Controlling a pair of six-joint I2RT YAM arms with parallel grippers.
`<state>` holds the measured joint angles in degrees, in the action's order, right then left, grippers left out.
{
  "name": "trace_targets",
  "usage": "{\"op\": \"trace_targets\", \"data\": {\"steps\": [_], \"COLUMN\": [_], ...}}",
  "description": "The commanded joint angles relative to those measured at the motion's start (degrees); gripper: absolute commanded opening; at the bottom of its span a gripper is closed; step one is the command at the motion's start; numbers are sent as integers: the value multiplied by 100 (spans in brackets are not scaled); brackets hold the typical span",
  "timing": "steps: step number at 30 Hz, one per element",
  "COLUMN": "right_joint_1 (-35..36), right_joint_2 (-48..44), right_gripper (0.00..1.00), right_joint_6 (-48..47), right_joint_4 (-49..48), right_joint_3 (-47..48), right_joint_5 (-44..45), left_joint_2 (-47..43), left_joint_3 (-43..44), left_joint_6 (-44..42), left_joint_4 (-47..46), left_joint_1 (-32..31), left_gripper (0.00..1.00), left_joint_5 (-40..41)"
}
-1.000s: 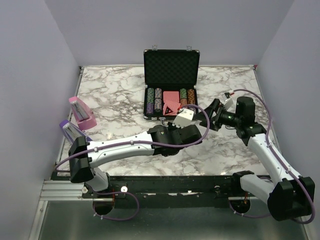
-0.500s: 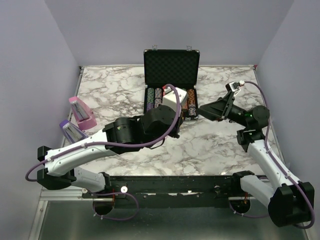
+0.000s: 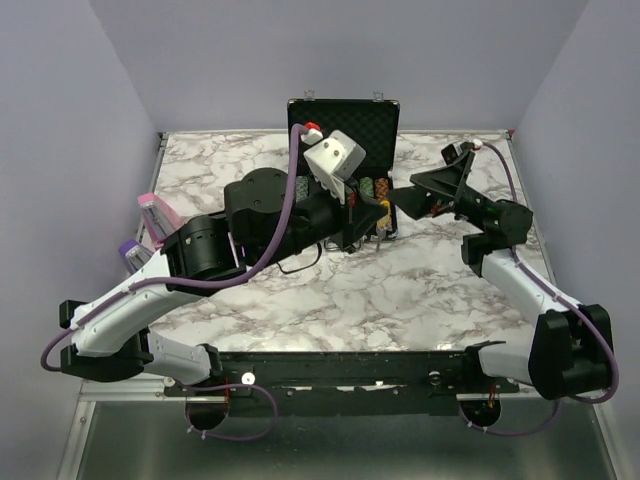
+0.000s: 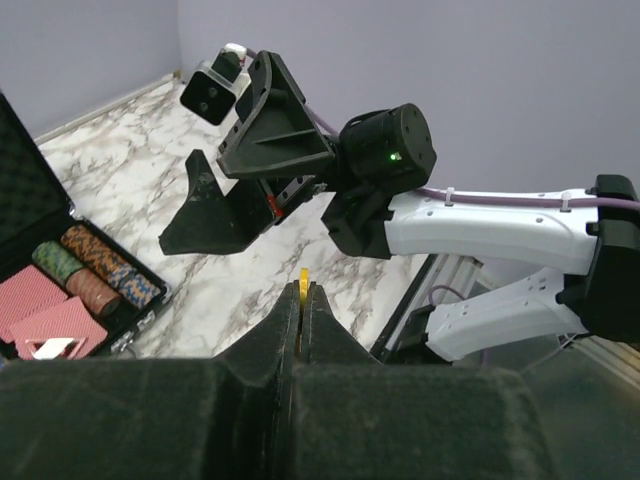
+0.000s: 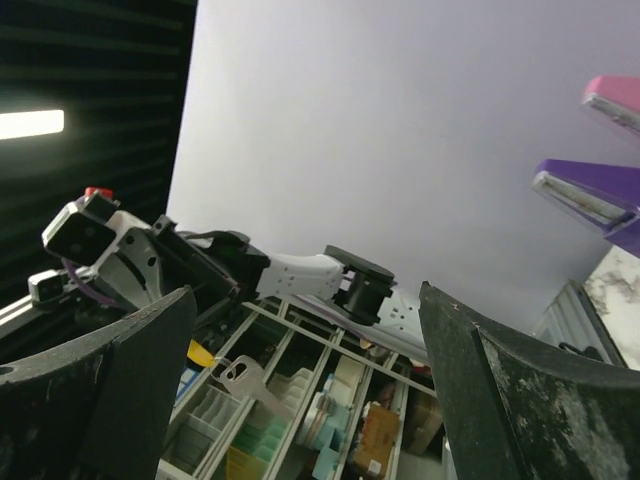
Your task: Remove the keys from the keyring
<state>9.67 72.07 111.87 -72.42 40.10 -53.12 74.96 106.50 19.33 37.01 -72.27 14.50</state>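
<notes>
Keyring (image 4: 303, 279): yellow sliver pinched in left tool (image 4: 303, 297).

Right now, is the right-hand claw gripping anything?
No, the right gripper stands wide open and empty in its own wrist view.

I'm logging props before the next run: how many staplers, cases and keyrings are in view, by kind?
Staplers: 2, the pink stapler and the purple stapler
Black case: 1
Yellow keyring: 1
Total: 4
</notes>
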Motion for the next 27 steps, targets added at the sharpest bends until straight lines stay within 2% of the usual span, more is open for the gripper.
{"op": "trace_targets", "data": {"steps": [1, 14, 27], "right_joint_1": [158, 887, 1116], "right_joint_2": [0, 52, -97], "right_gripper": [99, 97, 95], "right_joint_6": [1011, 985, 1240], "right_joint_4": [-2979, -2909, -2979], "right_joint_3": [481, 1228, 1720], "right_joint_5": [328, 1076, 1673], "left_joint_2": [-113, 19, 318], "left_joint_3": [134, 231, 495], "left_joint_6": [-114, 519, 879], "left_joint_4": [-572, -1987, -2585], "left_joint_1": [309, 1074, 1303], "left_gripper": [0, 0, 0], "left_joint_5": [-991, -2539, -3041]}}
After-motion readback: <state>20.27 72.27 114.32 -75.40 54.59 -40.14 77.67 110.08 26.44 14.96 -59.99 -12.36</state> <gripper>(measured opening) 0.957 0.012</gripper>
